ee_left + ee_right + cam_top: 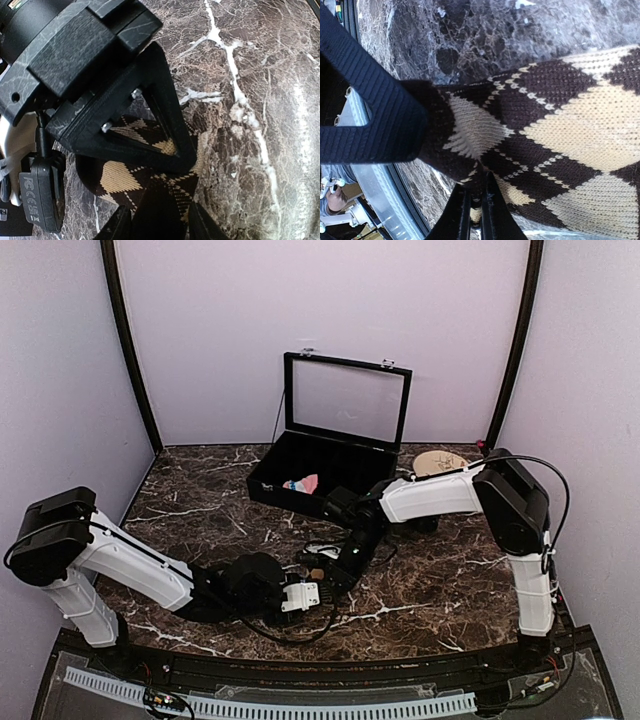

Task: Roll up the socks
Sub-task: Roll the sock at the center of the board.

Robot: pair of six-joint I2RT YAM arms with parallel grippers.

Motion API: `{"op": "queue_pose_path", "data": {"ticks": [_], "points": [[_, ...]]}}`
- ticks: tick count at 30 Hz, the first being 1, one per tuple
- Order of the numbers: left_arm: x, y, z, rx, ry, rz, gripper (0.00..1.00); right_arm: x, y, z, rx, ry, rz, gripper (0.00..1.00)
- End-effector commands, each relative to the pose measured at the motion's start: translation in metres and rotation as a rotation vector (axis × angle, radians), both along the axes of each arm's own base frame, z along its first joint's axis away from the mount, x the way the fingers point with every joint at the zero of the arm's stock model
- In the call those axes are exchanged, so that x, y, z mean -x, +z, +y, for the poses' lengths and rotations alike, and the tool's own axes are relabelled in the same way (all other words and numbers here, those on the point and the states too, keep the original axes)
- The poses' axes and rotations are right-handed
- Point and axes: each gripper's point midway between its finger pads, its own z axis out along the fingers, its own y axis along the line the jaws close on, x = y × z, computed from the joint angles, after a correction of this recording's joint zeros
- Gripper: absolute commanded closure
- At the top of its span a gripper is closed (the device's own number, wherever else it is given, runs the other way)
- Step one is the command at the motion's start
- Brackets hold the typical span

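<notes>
Right gripper: nearest your lens in the right wrist view. Its two fingers are drawn almost together on a thin fold of the brown argyle sock, so you hold a pinch of knit, not the whole thickness.
Left gripper: the jaws stand about halfway, one on either side of a bunched part of the same sock. Fabric fills the gap, but you cannot tell whether they truly clamp it.
Brown argyle sock: it lies on the marble table in front of the arm bases, between the two grippers, which sit close together over it (the top view hides most of it under the wrists).
Pink sock: well apart, inside the open black case at the back of the table. Neither gripper touches it.
Handling: you should expect the knit to be light, soft and stretchy, with no stiffness of its own. It will likely sag, slide on the polished stone, and spring loose if let go.
Where to hold: take the full bunched end rather than a single layer, since a thin pinch may only stretch the fabric. Pin the roll with one gripper while the other turns it.
Stage: by the look of it, you are partway through. A flat length of argyle lies unrolled.
</notes>
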Motion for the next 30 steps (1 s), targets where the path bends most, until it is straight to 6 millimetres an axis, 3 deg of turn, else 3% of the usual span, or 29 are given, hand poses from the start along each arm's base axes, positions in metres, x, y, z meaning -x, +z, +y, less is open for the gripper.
{"op": "queue_pose_path", "data": {"ticks": [1,12,20,26,30], "points": [[0.009,-0.007,0.0,-0.025,-0.047,0.024,0.59,0.002,-0.001,-0.011,0.031,-0.02,0.014,0.92],[0.012,-0.025,-0.002,-0.082,-0.075,0.052,0.6,0.004,0.0,-0.014,0.021,-0.022,0.039,0.93],[0.0,-0.03,-0.003,-0.095,-0.046,0.03,0.61,0.008,-0.003,-0.017,0.026,-0.018,0.051,0.93],[-0.006,-0.036,0.0,-0.127,-0.045,0.087,0.84,0.009,-0.004,-0.018,0.028,-0.021,0.056,0.94],[-0.006,-0.041,0.002,-0.145,-0.038,0.127,0.86,0.008,-0.003,-0.019,0.025,-0.026,0.06,0.94]]}}
